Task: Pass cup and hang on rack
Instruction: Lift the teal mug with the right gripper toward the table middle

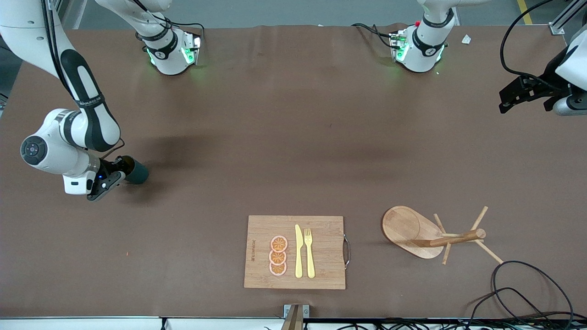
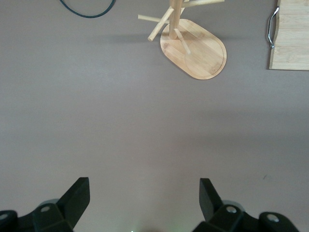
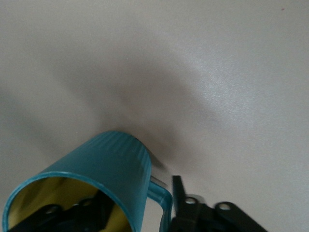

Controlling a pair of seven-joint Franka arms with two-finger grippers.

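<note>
The teal-green cup [image 1: 137, 172] with a yellow inside is standing upright at my right gripper [image 1: 115, 177], on the table at the right arm's end. In the right wrist view the cup [image 3: 104, 169] fills the lower part. One finger is inside the cup and the other finger [image 3: 177, 193] is outside by the small handle, so the right gripper [image 3: 137, 203] is closing on the cup's wall. The wooden rack [image 1: 408, 227] stands near the front camera toward the left arm's end, and also shows in the left wrist view [image 2: 195, 46]. My left gripper [image 1: 504, 101] [image 2: 143, 186] waits open and empty, high over the table's left-arm end.
A wooden cutting board [image 1: 325, 275] with orange slices [image 1: 278, 255], a yellow knife [image 1: 298, 251] and a yellow fork [image 1: 309, 252] lies near the front edge, between the cup and the rack. A black cable [image 1: 527, 288] loops near the rack at the front corner.
</note>
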